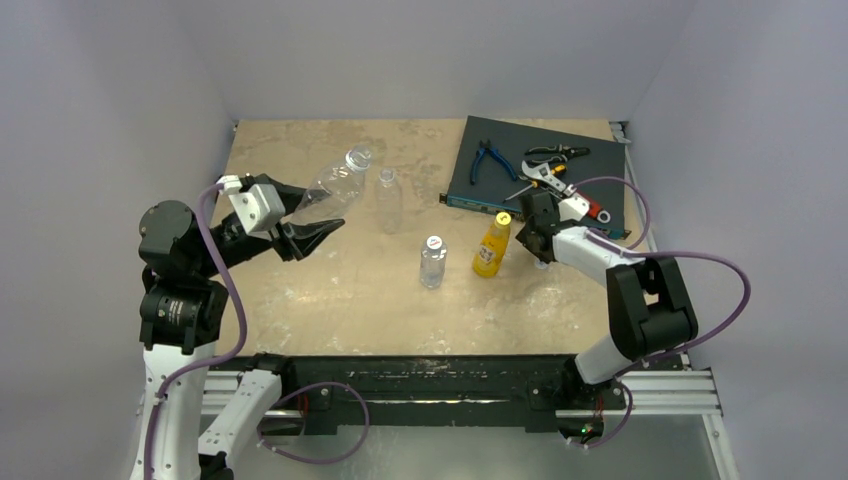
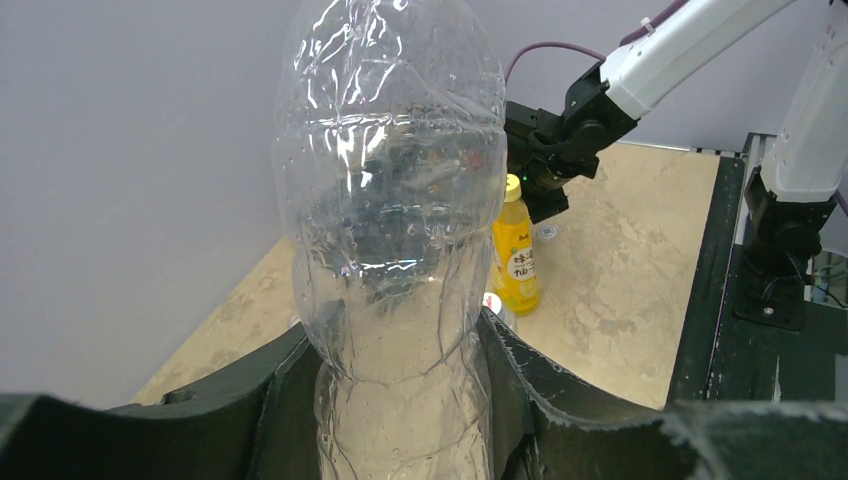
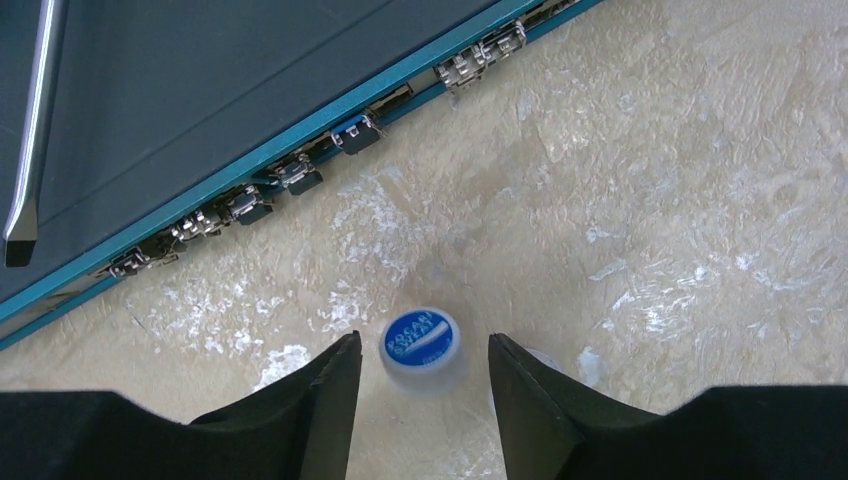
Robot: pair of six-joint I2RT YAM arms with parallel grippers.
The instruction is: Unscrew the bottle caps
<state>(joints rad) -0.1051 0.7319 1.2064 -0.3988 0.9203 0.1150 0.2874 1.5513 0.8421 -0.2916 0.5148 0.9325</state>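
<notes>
Ok, blue-topped cap (image 3: 422, 345): tiny, light, stiff plastic, prob. slick. Judge it's best pinched across its side wall w/ both fingertips, since it's easy to flick away if clipped off-centre. Looks: round, blue top w/ white print, pale skirt. It lies print-up and loose on the bench (image 3: 650, 200), no bottle under it. Right tool (image 3: 424, 350) straddles it w/ jaws apart and a gap on each side, no contact, so released. Just beyond is a dark teal-edged case (image 3: 200, 90). Left tool (image 2: 400, 360) is clenched on a clear bottle (image 2: 390, 180), which is tilted and off the bench. Its wall is thin and crinkly and will prob. dent under squeeze, so a firmer hold is likely nearer the neck. Can't tell if its neck carries a cap. Upright on the bench: yellow bottle (image 1: 489, 250) w/ yellow cap (image 1: 503, 217) on, near the right tool. Small bottle (image 1: 433, 265) w/ white cap (image 1: 434, 242) on, just left of that. Another clear one, the rear bottle (image 1: 388, 200), stands further back, cap unclear.
</notes>
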